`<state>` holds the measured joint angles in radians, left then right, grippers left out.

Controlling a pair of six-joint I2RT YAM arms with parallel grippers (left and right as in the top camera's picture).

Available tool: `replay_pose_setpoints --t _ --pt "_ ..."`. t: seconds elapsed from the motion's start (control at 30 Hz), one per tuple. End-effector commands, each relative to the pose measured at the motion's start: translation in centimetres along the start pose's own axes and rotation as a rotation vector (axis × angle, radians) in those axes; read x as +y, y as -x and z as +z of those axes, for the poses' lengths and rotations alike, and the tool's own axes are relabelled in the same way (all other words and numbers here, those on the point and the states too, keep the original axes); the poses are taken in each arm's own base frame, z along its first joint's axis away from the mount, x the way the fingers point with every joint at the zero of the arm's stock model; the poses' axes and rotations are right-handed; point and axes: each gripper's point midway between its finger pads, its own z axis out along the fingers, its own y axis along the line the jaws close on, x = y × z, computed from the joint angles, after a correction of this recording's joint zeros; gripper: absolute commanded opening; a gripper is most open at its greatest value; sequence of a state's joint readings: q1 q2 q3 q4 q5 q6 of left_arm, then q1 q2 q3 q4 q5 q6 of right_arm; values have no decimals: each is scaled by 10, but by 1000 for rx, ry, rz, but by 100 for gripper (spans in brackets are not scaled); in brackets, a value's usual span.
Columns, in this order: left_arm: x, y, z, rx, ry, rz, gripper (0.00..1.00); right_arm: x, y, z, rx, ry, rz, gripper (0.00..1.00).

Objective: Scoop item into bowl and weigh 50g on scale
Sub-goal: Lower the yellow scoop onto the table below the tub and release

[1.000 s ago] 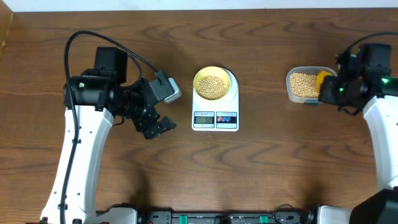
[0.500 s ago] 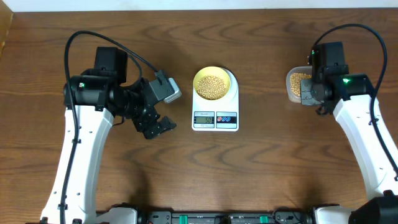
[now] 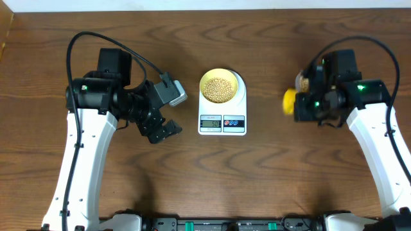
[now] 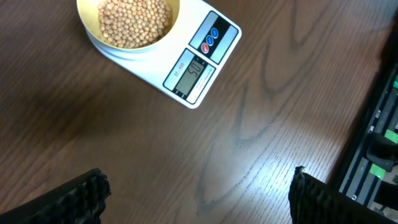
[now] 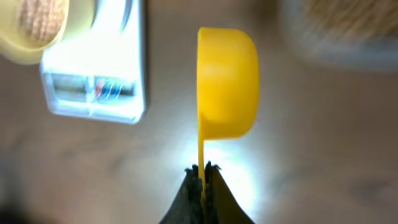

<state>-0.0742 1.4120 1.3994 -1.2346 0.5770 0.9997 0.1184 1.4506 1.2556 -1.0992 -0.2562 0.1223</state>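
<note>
Right gripper [image 5: 200, 171] clamped on the thin handle of a bright yellow plastic scoop [image 5: 227, 93], left gripper [image 3: 160, 130] agape; between them, loose beige beans [image 3: 219, 88], likely light and roll-prone, fill the pale-yellow round bowl [image 3: 203, 79] on the white digital scale [image 3: 221, 122]

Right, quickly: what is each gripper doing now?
Left gripper: open, holding nothing.
Right gripper: shut on the yellow scoop, by its handle.
</note>
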Motion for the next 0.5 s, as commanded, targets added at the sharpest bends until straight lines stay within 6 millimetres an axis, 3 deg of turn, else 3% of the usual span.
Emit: replay_pose_setpoints --t 0.0,0.47 --pt "-1 3 0 -9 -11 16 95 26 -29 0 108 166 44 1" --pt "-1 3 0 -9 -11 16 95 30 -110 52 349 330 200 1"
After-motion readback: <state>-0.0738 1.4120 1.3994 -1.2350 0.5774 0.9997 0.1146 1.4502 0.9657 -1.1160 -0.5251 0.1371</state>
